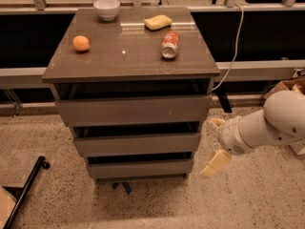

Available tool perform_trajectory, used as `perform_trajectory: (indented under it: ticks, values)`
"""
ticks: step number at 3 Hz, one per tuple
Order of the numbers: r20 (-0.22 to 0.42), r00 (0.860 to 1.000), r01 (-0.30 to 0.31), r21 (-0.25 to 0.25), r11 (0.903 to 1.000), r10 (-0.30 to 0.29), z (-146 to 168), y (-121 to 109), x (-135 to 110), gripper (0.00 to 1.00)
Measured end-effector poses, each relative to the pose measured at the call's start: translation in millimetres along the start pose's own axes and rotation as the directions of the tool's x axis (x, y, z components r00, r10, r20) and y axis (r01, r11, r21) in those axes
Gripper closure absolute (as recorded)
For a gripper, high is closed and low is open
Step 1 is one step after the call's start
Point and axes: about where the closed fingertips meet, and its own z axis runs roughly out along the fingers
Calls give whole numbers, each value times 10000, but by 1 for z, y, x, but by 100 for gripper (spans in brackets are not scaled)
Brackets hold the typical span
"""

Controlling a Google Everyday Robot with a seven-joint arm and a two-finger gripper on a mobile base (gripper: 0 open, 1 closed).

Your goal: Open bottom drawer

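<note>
- Just right of the cabinet (131, 51), the two cream fingers (215, 162) are spread apart, grasping nothing.
- Their gripper (211, 146) hangs low beside the right ends of the lower two drawers, touching neither, on a white arm (276, 120) entering from the right.
- The bottom drawer (140, 168) sits lowest, near the speckled floor.
- On top: an orange (81, 43), a bowl (106, 8), a sponge (157, 22) and a can (170, 44) on its side.

No writing, label or number can be read, not even on the red-and-silver metal can (170, 44) lying on the grey-brown glossy table (124, 61). The cream-fingered end effector (217, 142) hangs just right of that table, fingers spread.
</note>
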Motion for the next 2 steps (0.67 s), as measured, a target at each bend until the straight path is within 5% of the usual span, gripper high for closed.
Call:
perform_trajectory:
  ticks: [2]
  values:
    - [125,9973,-719,-472,9963,725,74,9,66,0]
